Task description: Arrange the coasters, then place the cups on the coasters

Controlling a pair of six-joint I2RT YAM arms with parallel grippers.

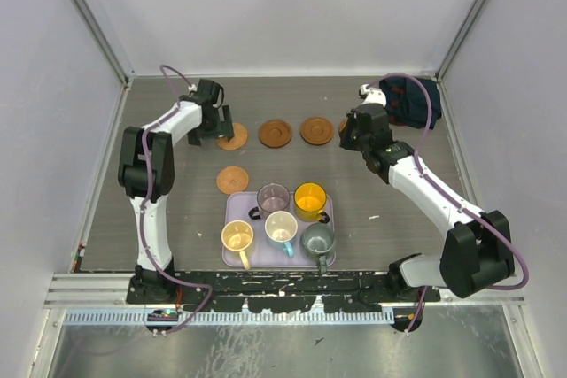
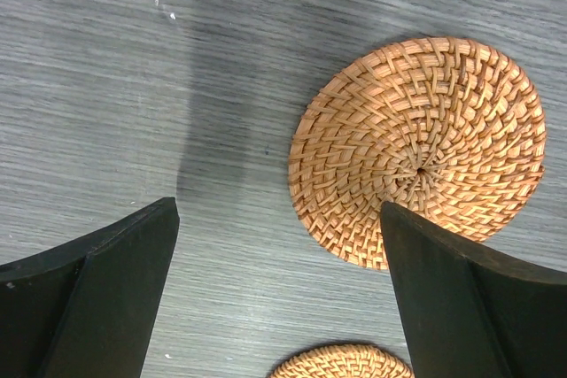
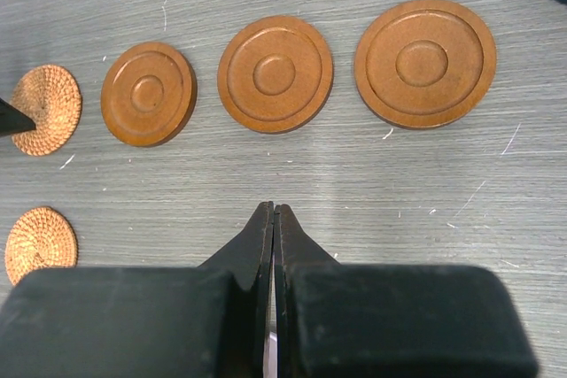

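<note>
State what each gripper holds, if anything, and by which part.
Nothing is held. The left gripper is open, with a woven coaster lying flat on the table beneath it. The right gripper is shut on nothing.

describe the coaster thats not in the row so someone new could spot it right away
Find the lavender tray at the near middle. Just past its far left corner lies a woven coaster, alone. The other woven one sits farther back in a row with smooth ringed coasters; this is the only coaster outside that row.
</note>
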